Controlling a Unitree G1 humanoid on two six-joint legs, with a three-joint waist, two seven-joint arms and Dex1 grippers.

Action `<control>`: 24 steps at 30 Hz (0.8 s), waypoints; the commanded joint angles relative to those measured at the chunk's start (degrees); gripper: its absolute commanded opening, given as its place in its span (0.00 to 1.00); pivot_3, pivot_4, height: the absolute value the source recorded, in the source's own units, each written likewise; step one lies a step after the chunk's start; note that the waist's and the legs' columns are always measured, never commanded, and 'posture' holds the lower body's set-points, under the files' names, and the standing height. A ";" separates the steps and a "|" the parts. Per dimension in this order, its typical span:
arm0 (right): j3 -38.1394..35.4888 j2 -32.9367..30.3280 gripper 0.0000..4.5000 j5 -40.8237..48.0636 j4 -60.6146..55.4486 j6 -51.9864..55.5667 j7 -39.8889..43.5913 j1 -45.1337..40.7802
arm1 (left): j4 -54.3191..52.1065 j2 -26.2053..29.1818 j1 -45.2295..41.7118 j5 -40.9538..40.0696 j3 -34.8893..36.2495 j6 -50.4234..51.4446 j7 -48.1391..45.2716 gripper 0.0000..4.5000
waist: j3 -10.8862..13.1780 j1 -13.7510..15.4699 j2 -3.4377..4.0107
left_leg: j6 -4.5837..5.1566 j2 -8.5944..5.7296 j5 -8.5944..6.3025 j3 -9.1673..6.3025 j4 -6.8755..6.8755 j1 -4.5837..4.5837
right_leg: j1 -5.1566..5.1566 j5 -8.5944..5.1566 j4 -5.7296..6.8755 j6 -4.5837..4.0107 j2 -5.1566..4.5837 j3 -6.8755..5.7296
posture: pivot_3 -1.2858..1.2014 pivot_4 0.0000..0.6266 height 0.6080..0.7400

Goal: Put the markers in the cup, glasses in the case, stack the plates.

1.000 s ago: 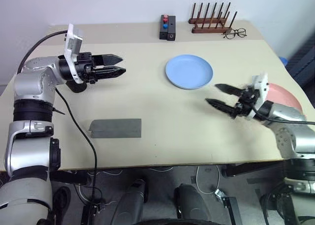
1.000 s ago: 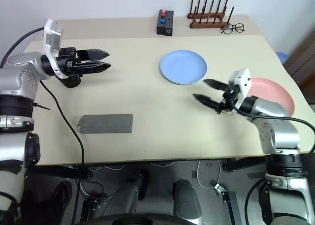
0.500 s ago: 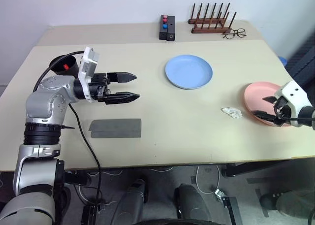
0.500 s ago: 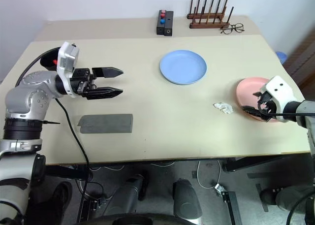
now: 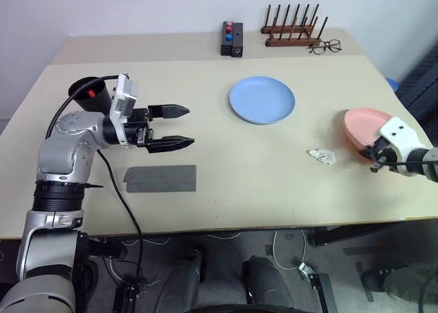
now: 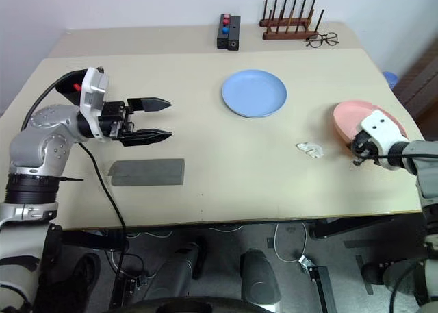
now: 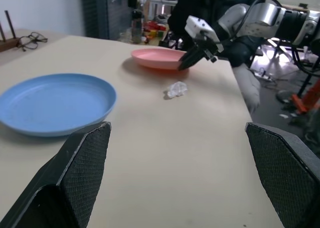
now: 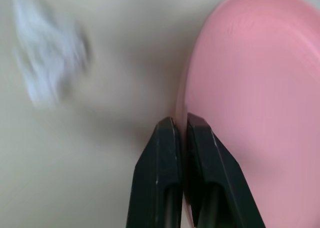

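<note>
right gripper [image 8: 181,125] is pinching the near rim of the pink plate [image 8: 250,88], one finger either side of the edge, jaws nearly shut w/ just the thin rim between them. at the right edge of the left eye frame the plate [image 5: 363,121] is sitting tilted, the gripped side lifted off the table [image 5: 260,169], prob because grabbing by the rim levers it up; that grip looks meant for carrying it over to stack.

blue plate [image 5: 263,99] is lying flat in the upper middle of that frame, well apart from the pink one, so it's the likely base of the stack. small crumpled white scrap [image 5: 321,156] is lying on the table between them, nearer the pink plate; could get in the way if the plate is dragged rather than lifted.

left gripper [image 5: 179,127] is hanging over the table at centre left, pointing toward frame right, fingers spread wide & holding nothing, looks parked clear of the plate work. black cup [image 5: 89,94] is standing upper left just behind that arm, something red showing at its rim, prob a marker cap but can't be sure. grey case [image 5: 161,178] is lying shut below the left gripper. can't see the sunglasses.

wire-rim glasses [image 5: 326,47], wooden rack [image 5: 293,31] & black block [image 5: 233,38] are sitting along the top, out of the way.
</note>
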 commanded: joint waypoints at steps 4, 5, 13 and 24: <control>1.66 7.37 0.01 -3.45 -0.28 -11.84 -8.12 -13.82 | 3.21 -1.36 -1.57 1.74 4.34 -6.21 6.97 1.00 | 0.04 0.07 0.07 | 0.00 -0.01 0.01 0.04 -0.03 -0.02 | -0.07 0.00 0.01 0.01 -0.01 0.02 | 0.52 0.24 0.99; 2.70 9.81 0.01 -4.09 -0.08 -12.77 -9.43 -15.59 | 3.13 -1.34 -1.21 1.98 4.68 -6.95 7.79 1.00 | 0.04 0.15 0.07 | -0.01 -0.01 0.01 0.04 -0.06 -0.02 | -0.07 0.00 0.00 0.01 0.00 0.02 | 0.52 0.24 0.99; 10.05 24.62 0.01 -7.47 4.53 -20.59 -12.09 -22.95 | -0.79 -0.84 3.83 1.86 8.63 -6.66 16.74 1.00 | 0.03 0.18 0.03 | -0.06 -0.04 0.04 -0.05 -0.16 -0.02 | -0.07 0.01 -0.04 0.01 0.13 0.01 | 0.52 0.24 0.99; 12.99 29.46 0.45 -7.69 15.01 -23.67 -5.05 -24.56 | -14.72 -0.03 13.64 -1.99 10.16 0.46 21.79 1.00 | 0.03 0.15 0.04 | -0.12 0.00 0.08 -0.17 -0.20 0.03 | -0.05 0.02 0.01 -0.02 0.25 0.02 | 0.52 0.24 0.99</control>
